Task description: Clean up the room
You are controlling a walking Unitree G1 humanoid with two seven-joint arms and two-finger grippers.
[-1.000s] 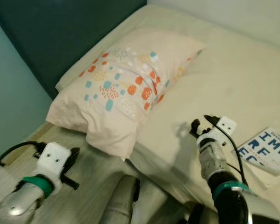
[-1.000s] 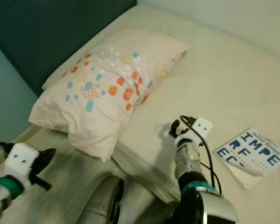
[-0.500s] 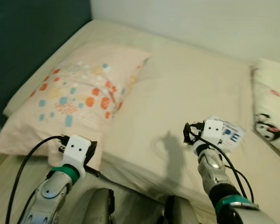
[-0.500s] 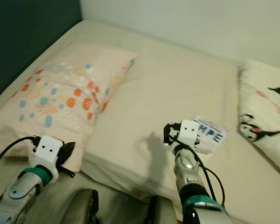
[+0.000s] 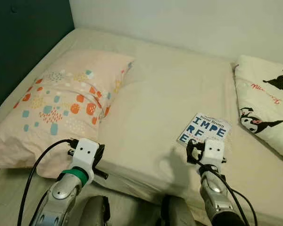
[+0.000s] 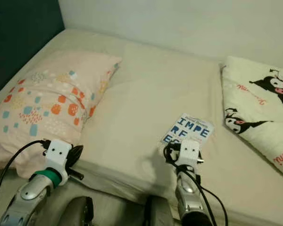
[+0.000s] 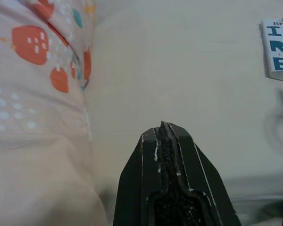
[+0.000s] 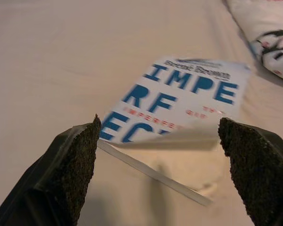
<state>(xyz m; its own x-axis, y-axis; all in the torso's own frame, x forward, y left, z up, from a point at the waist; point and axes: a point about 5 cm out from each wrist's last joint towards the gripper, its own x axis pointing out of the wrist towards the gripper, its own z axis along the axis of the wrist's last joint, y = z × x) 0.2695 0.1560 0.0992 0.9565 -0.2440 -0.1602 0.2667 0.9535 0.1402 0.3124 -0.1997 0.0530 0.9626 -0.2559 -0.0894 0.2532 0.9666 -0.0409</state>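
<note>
Right wrist view shows the right gripper [image 8: 160, 155] spread wide just short of the book [image 8: 179, 101], whose cover lifts. Left gripper [image 7: 162, 129] is clenched near the dotted pillow [image 5: 56, 101]. Far right lies a cartoon pillow [image 5: 266, 99].

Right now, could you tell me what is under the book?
The book lies flat on the cream bedsheet, just ahead of the open right end effector. Anything beneath its cover is hidden.
</note>
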